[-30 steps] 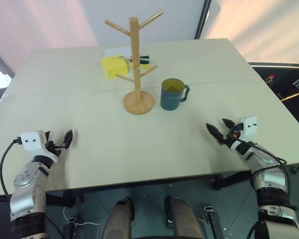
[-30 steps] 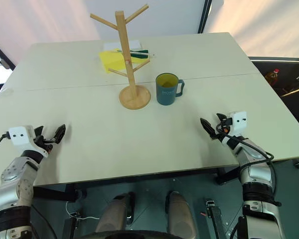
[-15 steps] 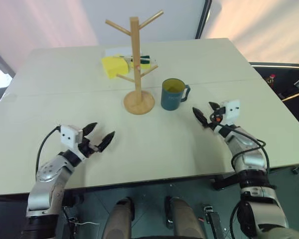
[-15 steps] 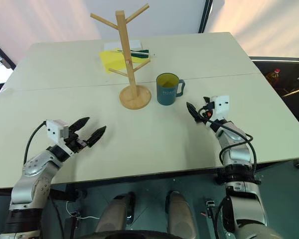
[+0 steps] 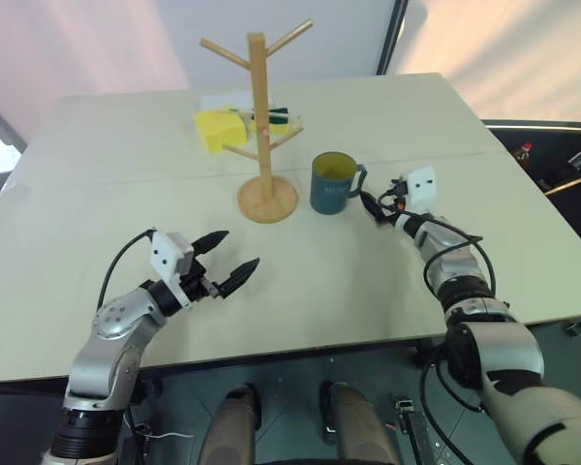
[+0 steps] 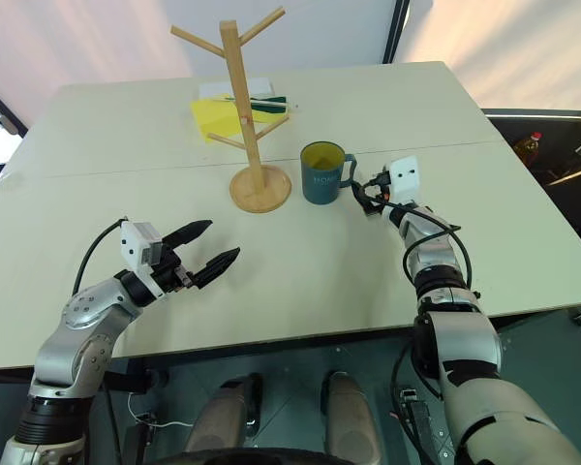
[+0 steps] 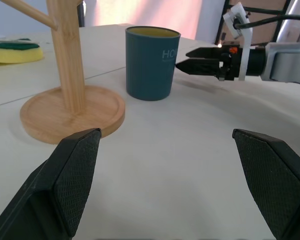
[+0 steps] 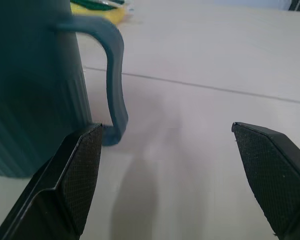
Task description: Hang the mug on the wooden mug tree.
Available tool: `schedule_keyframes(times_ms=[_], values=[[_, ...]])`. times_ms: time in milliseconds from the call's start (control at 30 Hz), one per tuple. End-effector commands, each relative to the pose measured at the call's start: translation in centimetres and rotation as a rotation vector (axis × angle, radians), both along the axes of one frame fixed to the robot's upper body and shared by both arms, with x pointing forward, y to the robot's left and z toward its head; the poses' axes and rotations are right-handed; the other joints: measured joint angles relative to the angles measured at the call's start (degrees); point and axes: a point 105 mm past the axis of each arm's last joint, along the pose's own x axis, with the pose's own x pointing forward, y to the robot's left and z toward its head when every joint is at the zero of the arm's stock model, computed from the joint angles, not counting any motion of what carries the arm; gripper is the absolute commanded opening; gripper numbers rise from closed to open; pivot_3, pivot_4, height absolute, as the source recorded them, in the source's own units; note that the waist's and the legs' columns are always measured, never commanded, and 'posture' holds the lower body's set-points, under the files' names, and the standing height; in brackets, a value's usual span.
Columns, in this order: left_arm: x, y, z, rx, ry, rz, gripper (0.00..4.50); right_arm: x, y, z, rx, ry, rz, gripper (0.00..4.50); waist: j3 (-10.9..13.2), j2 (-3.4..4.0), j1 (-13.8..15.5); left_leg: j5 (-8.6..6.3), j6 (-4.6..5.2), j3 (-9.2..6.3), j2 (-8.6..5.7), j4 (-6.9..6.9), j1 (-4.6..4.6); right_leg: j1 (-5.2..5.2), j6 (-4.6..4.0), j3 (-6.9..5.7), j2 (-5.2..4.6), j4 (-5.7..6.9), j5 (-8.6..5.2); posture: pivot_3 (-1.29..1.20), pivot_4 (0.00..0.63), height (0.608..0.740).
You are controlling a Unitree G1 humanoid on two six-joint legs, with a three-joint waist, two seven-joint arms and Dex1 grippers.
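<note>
Presently on the pale, matte counter (image 5: 126, 145): the mug (image 5: 331, 184), a smooth dark teal cylinder with yellow-green interior and thin loop handle, standing upright just beside the wooden mug tree (image 5: 263, 126), a light-wood post on a round disc base with slanted pegs. Behind the tree lies a yellow sponge (image 5: 217, 129). Right end effector (image 6: 359, 199): black textured fingers spread wide, empty, tips right at the mug's handle. Left end effector (image 5: 229, 260): tapered black fingers spread apart, empty, hovering over the near counter, well apart from the mug.
</note>
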Motion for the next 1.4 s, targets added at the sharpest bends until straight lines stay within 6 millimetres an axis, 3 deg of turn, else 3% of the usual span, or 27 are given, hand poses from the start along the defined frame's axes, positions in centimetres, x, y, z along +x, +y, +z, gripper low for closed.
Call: schedule_keyframes(times_ms=[33, 467, 767, 1100, 1233, 1400], values=[[-0.4, -0.4, 1.2, 0.004, -0.05, -0.023, 4.5, 0.5, 1.0, 1.7, -0.002, -0.052, 0.022, 4.26, 0.0, 0.0, -0.01, 0.0, 0.0, 0.0, 0.0, 0.0, 0.01, 0.0, 0.0, 0.0, 0.0, 0.01, 0.0, 0.0, 0.15, 0.74], [-0.3, -0.1, 1.1, 0.012, -0.046, -0.02, 4.5, 1.4, 3.5, 3.0, -0.002, -0.052, 0.079, 4.26, 0.0, 0.01, -0.05, 0.0, 0.0, -0.01, 0.0, -0.02, 0.02, -0.01, -0.02, 0.01, 0.01, 0.05, 0.01, 0.0, 0.15, 0.74], [-0.3, 0.3, 0.9, 0.017, -0.043, 0.0, 4.5, 1.1, 4.4, 3.2, 0.024, -0.066, 0.148, 0.06, 0.0, 0.01, -0.03, 0.0, 0.0, -0.01, 0.01, -0.03, 0.02, -0.01, -0.03, 0.01, 0.02, 0.06, 0.02, 0.0, 0.15, 0.74], [-0.3, 0.4, 0.9, 0.019, -0.043, 0.011, 4.5, 0.3, 3.9, 3.8, 0.023, -0.132, 0.176, 0.06, 0.01, 0.02, 0.0, 0.0, 0.0, -0.01, 0.01, -0.03, 0.03, 0.0, -0.03, 0.01, 0.02, 0.06, 0.02, 0.0, 0.15, 0.74], [0.1, 2.0, 0.9, 0.042, -0.061, 0.088, 4.5, -1.9, 4.5, 5.8, -0.126, -0.242, 0.268, 0.06, 0.02, 0.04, 0.21, 0.0, 0.0, -0.02, 0.01, -0.05, 0.01, -0.03, -0.02, 0.01, 0.02, 0.07, 0.01, 0.0, 0.15, 0.74], [1.3, 5.1, 1.3, 0.068, -0.104, 0.216, 4.5, -5.5, 6.7, 9.0, -0.312, -0.323, 0.36, 0.06, 0.03, 0.06, 0.03, 0.0, 0.0, -0.01, 0.03, -0.03, 0.01, -0.12, 0.0, 0.02, 0.02, 0.16, 0.0, 0.0, 0.15, 0.74]])
